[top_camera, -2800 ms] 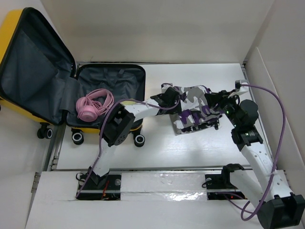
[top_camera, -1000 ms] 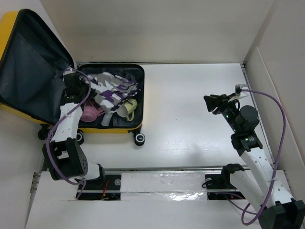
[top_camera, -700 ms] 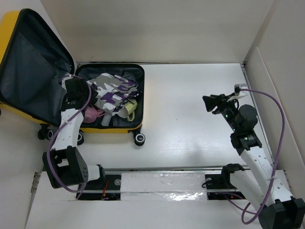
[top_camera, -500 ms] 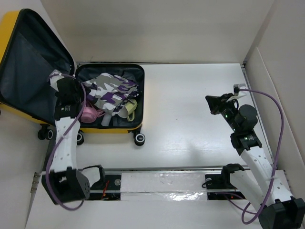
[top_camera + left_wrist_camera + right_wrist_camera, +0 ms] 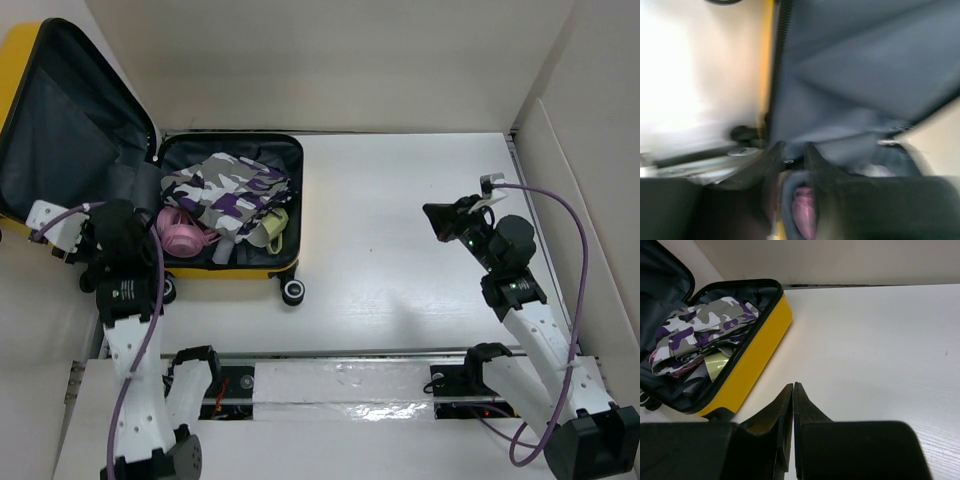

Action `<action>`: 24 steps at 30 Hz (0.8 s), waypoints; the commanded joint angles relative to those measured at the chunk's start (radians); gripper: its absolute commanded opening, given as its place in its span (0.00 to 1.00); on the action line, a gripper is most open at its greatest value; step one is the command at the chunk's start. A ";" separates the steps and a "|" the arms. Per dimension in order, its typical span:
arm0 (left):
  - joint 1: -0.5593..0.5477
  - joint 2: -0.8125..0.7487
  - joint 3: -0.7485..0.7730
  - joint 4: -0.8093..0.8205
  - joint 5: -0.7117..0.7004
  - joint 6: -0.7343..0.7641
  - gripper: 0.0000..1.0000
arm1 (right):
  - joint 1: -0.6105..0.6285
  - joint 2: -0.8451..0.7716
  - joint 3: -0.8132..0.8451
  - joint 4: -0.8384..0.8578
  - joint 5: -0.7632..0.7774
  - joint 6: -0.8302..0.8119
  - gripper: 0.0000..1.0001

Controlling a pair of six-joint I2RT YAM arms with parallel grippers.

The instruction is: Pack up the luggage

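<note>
Purple-grey camo cloth (image 5: 225, 190) has been laid in small yellow hard-shell suitcase (image 5: 752, 360), open at far left; L gripper (image 5: 792, 149) pulled back near-left by raised lid, finger state can't be told (blur); R gripper (image 5: 792, 386) closed, empty; lid closing judged remaining.

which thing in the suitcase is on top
The purple camo cloth; it lies over the pink headphones and yellowish cup in the suitcase.

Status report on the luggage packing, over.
Right gripper: jaws shut, empty. Left gripper: view blurred, jaws unclear. Luggage open, camo garment and pink headphones inside. Left arm near the hinge, may block the lid.
</note>
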 commanded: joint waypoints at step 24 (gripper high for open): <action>0.155 0.421 0.192 -0.011 -0.121 0.202 0.04 | 0.079 0.065 0.090 -0.013 0.000 -0.078 0.10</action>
